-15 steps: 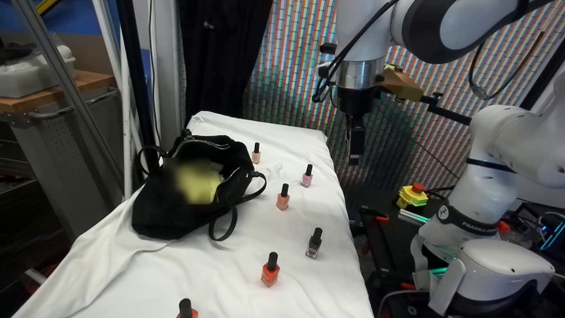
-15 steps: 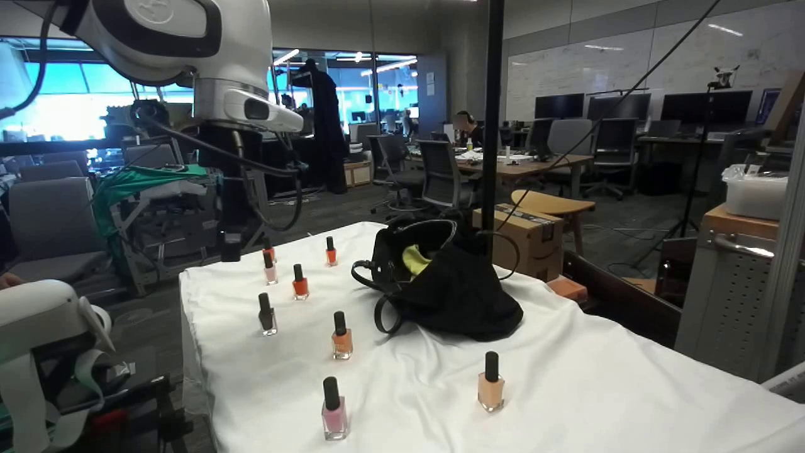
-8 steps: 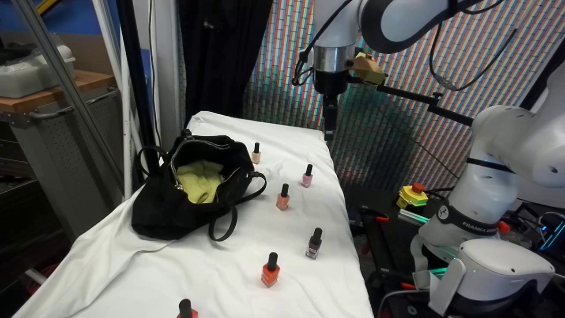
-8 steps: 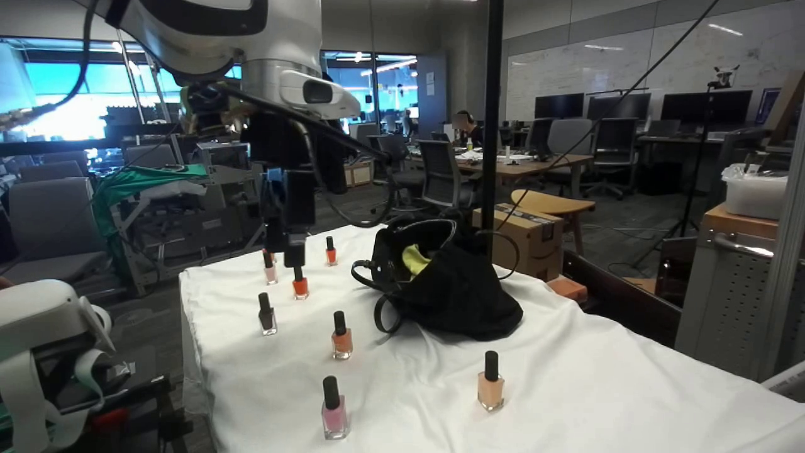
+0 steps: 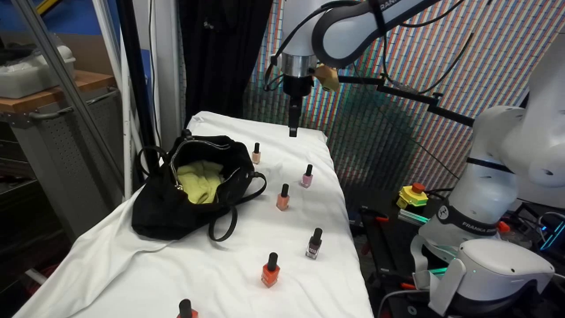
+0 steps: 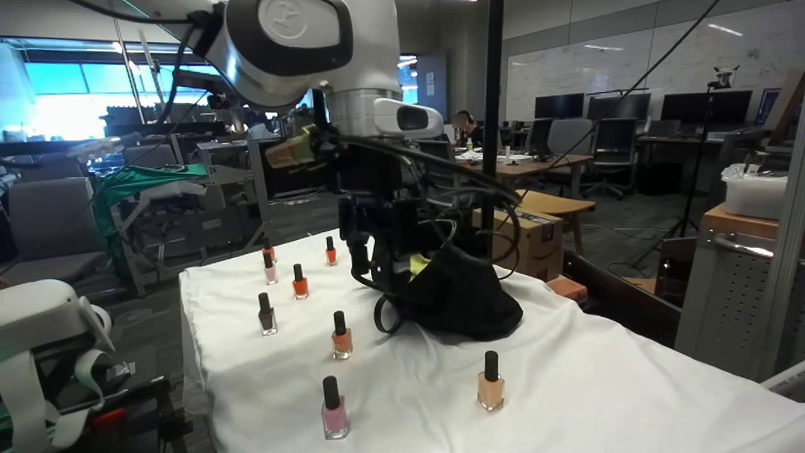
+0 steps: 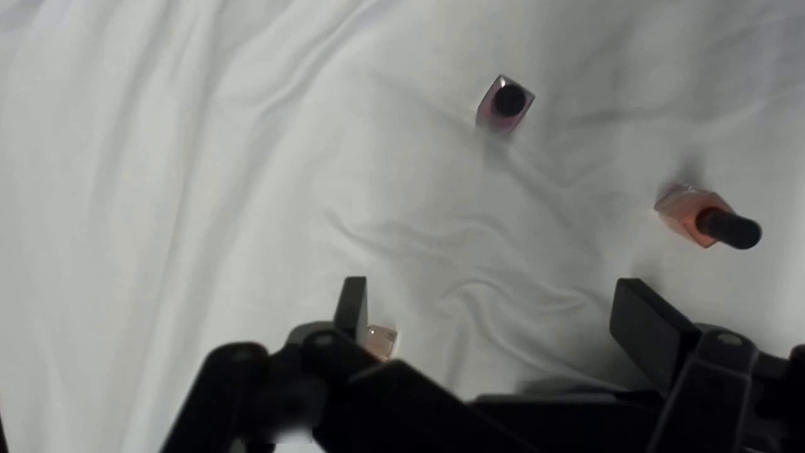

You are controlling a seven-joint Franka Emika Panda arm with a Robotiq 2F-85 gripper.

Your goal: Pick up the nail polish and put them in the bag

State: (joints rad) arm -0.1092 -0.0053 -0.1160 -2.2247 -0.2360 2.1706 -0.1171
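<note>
1. We see the gripper (image 7: 494, 308) with its fingers (image 7: 354, 308) spread wide in the wrist view; only cloth shows in the gap, so they hold nothing.
2. In both exterior views the gripper has just swung across: a second ago it appeared out by the cloth's edge, and now it hangs above the white cloth (image 5: 185, 274). We take this as the reach toward a pick.
3. Closest to the fingers in the wrist view is the nude nail polish (image 7: 382, 340), partly hidden behind one finger rather than centred in the gap. In both exterior views it stands upright, apart from the gripper. If it is our target, we judge that a sideways shift and a descent are needed.
4. Farther out, the pink nail polish (image 7: 503, 118) and the peach nail polish (image 7: 685, 212) stand upright and unmoved. Either could be the aim instead; we cannot tell.
5. Beyond them, the dark nail polish (image 6: 266, 322), the pale pink nail polish (image 6: 270, 275) and the orange-red nail polishes (image 6: 300, 287) stand where they were.
6. The black bag (image 5: 159, 214) has not moved, its mouth gaping around yellow-green fabric (image 5: 201, 181). We see no bottle inside, though its depths are partly hidden; every bottle in sight has yet to go in.
</note>
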